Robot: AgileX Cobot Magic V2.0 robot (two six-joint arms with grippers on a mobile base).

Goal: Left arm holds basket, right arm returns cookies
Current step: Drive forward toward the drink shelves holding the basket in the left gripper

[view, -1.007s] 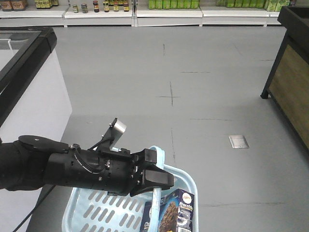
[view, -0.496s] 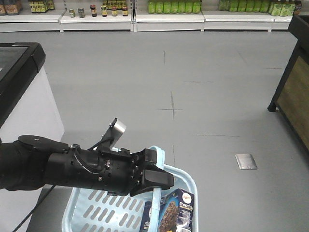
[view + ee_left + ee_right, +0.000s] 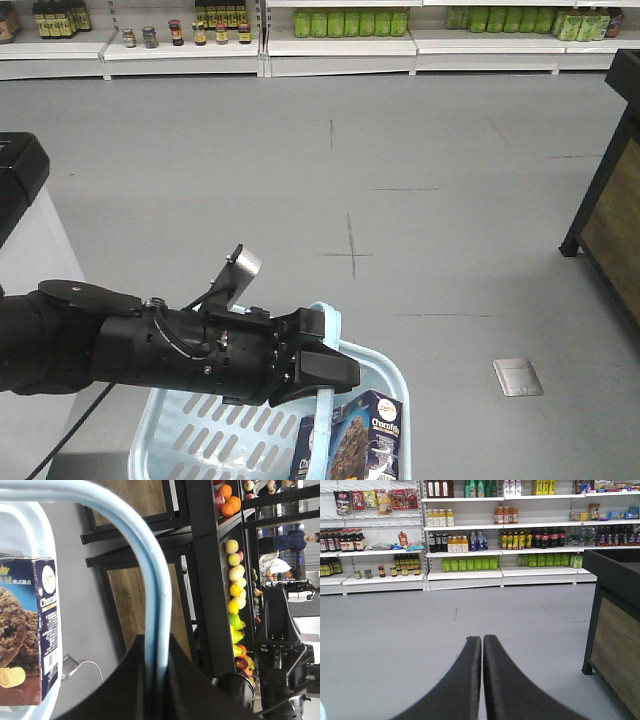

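Light blue plastic basket [image 3: 190, 440] hangs by its handle [image 3: 338, 325], which the left pincer [image 3: 330, 348] clamps tight. The dark cookie box [image 3: 365, 440] stands in the basket, just below the pincer's tip.

From the left wrist, the handle [image 3: 152, 595] runs straight between the fingers [image 3: 125, 680]; the cookie box [image 3: 27, 630] sits off to the side.

From the right wrist, the right pincer [image 3: 482, 640] is pressed closed on nothing, with shelves [image 3: 470, 530] far ahead of it.
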